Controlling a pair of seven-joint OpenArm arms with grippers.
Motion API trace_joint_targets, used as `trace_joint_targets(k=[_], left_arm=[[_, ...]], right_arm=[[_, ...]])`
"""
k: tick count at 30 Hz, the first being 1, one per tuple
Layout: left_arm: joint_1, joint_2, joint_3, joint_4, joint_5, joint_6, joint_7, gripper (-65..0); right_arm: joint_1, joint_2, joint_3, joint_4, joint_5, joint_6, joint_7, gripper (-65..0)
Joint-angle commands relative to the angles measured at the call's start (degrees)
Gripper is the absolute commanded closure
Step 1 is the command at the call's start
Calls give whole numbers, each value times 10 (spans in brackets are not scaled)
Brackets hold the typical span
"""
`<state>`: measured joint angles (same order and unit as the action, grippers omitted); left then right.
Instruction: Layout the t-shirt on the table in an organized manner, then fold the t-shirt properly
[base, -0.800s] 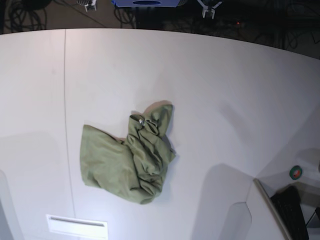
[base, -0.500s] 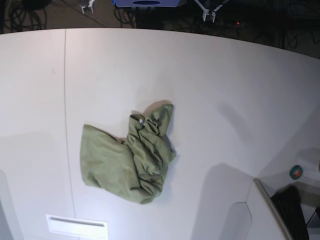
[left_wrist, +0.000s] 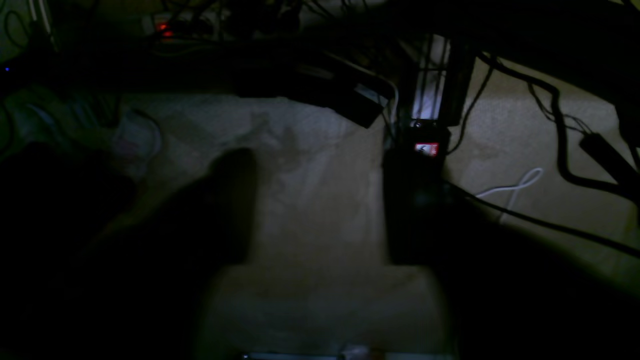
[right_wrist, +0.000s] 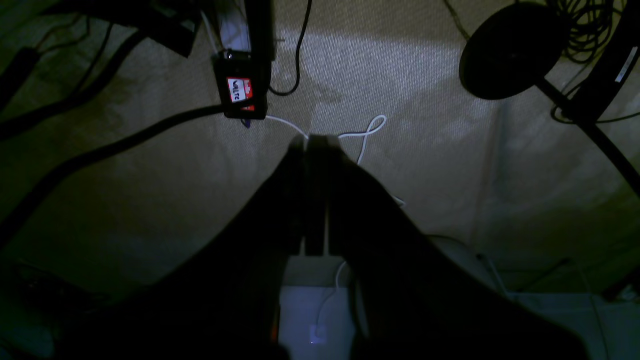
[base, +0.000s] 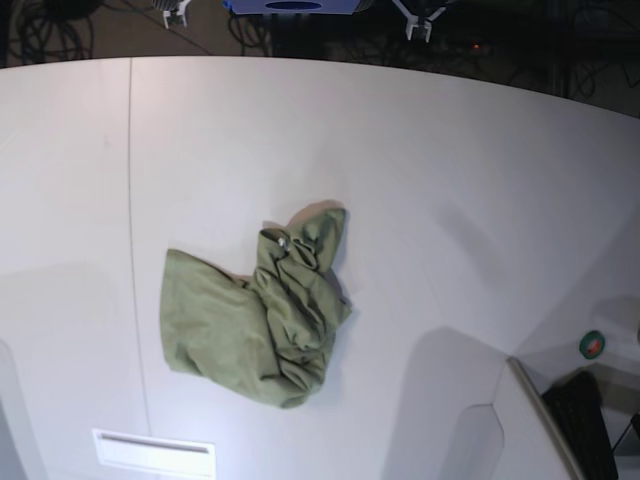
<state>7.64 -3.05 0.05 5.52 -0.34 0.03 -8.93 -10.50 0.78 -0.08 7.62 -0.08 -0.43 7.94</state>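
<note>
While both arms are parked beyond the far rim of the bench (base: 480, 150), the t-shirt (base: 255, 320) lies bunched on the near half of the white top, well apart from either hand. Its flatter panel spreads toward the bench's straight seam (base: 131, 200), and a ridge of gathered folds runs from the near hem up to a rumpled peak on the far side; that near-to-far ridge looks like the heap's long axis.

Farther off, the right hand (base: 176, 10) shows only as pale fingertips above the bench's far edge. Its wrist view shows its fingers (right_wrist: 327, 145) pressed together with nothing between them, over carpet and cables. The left hand (base: 420, 18) sits opposite, also empty; its fingers are about half open, with a gap between them in its dark wrist view.

From both hands the shirt lies toward the near side and between them. By judgement, the right hand stands more nearly in line with the flat panel, and the left with the crumpled ridge.
</note>
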Motion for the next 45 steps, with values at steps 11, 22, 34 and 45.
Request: trace_joint_targets(k=[11, 22, 34, 45], left_arm=[[5, -2, 1, 0, 6, 3, -3, 0], [56, -39, 3, 103, 7, -42, -25, 0], [267, -87, -5, 365, 0, -74, -27, 0], [453, -122, -44, 738, -90, -74, -28, 0]], right_arm=[[0, 1, 0, 1, -1, 0, 4, 0], [-87, 39, 4, 104, 2, -1, 3, 0], [-272, 39, 104, 364, 1, -1, -40, 0], [-421, 17, 130, 783, 1, -1, -148, 0]])
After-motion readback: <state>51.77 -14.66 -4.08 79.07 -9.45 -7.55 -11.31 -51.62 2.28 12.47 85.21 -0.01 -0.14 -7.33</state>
